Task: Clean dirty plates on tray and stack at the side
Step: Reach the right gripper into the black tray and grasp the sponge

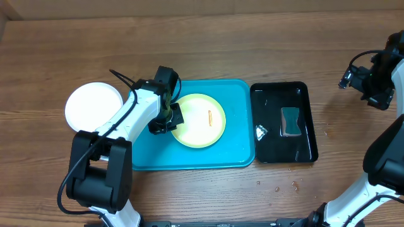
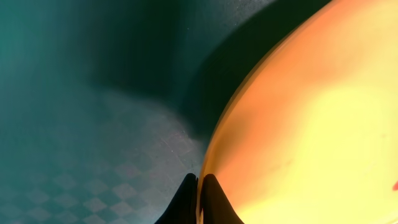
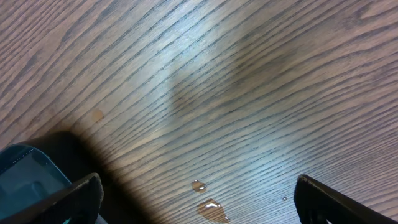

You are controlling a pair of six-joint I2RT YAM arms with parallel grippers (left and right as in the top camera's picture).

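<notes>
A yellow-green plate (image 1: pixel 201 120) with a small orange smear (image 1: pixel 209 117) lies on the turquoise tray (image 1: pixel 233 94). My left gripper (image 1: pixel 165 120) is shut on the plate's left rim; in the left wrist view its fingers (image 2: pixel 200 186) pinch the rim of the plate (image 2: pixel 311 137) over the tray floor (image 2: pixel 74 112). A white plate (image 1: pixel 93 106) sits on the table left of the tray. No mint-blue plate is in view. My right gripper (image 1: pixel 372 79) is open and empty at the far right; in the right wrist view its fingers (image 3: pixel 199 193) hang over bare wood.
A glossy black tray (image 1: pixel 303 135) stands right of the turquoise tray, holding a dark sponge (image 1: pixel 290 122) and a small crumpled scrap (image 1: pixel 260 131). Water drops lie on the wood (image 3: pixel 208 205) near it and below it (image 1: pixel 278 186).
</notes>
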